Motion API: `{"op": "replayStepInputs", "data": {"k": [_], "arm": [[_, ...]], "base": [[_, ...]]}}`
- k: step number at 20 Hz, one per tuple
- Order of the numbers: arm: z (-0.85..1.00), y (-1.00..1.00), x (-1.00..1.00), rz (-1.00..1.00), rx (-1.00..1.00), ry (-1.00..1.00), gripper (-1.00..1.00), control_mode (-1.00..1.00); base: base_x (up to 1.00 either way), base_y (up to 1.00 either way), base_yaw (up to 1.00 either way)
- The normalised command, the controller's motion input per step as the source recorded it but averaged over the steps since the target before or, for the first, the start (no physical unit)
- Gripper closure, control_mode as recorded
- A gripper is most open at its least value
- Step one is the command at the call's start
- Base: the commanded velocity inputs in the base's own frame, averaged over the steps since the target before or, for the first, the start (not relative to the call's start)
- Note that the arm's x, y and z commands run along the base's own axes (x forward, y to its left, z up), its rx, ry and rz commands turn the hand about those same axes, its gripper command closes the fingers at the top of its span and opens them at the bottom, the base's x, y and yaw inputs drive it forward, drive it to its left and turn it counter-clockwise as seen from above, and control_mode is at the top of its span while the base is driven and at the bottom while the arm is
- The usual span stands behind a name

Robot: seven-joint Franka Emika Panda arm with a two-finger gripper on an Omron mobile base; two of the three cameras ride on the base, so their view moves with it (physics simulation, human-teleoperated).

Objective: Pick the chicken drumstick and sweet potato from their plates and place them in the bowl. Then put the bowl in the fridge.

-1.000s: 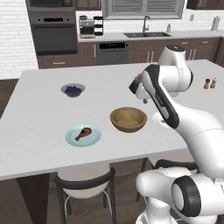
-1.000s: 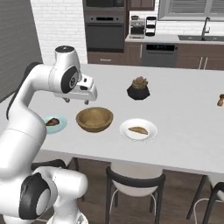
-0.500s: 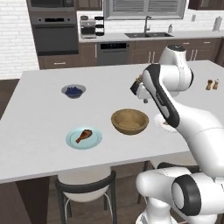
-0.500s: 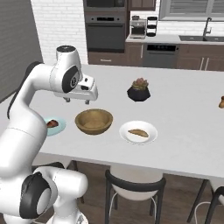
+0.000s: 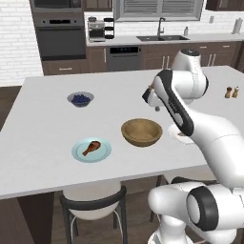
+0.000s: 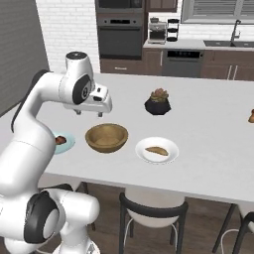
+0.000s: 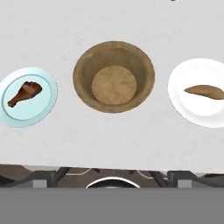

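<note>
The chicken drumstick (image 5: 91, 147) lies on the pale blue plate (image 5: 78, 153), left of the wooden bowl (image 5: 141, 132). From the hand view, the drumstick (image 7: 25, 93) is on its plate (image 7: 41, 111) at the left. The empty bowl (image 7: 113, 77) is in the middle, and the sweet potato (image 7: 204, 91) rests on the white plate (image 7: 188, 109) at the right. My gripper (image 6: 89, 114) hangs open above the counter just behind the bowl (image 6: 106, 137), holding nothing. The sweet potato (image 6: 157, 150) lies on its plate (image 6: 168, 156). The fridge is out of view.
A small grey bowl of blueberries (image 5: 80, 98) sits at the far left of the counter. A black plant pot (image 6: 158, 102) stands behind the white plate. Two shakers (image 5: 231, 92) stand at the far right. Stools (image 6: 151, 208) are tucked under the near edge.
</note>
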Motion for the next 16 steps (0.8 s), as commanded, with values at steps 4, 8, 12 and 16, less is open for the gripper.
{"op": "replayStepInputs", "data": {"k": [4,8,12,16], "arm": [[0.00,-0.14,0.64,0.00,0.00,0.01,-1.00,-1.00],[-0.02,-0.41,0.88,-0.01,0.00,0.09,-1.00,-1.00],[-0.27,-0.78,1.00,0.04,0.01,0.04,-1.00,-1.00],[-0.53,-0.99,0.94,0.14,0.00,0.16,-1.00,-1.00]], "base": [[0.00,0.00,0.00],[0.00,0.00,0.00],[0.00,0.00,0.00],[0.00,0.00,0.00]]}}
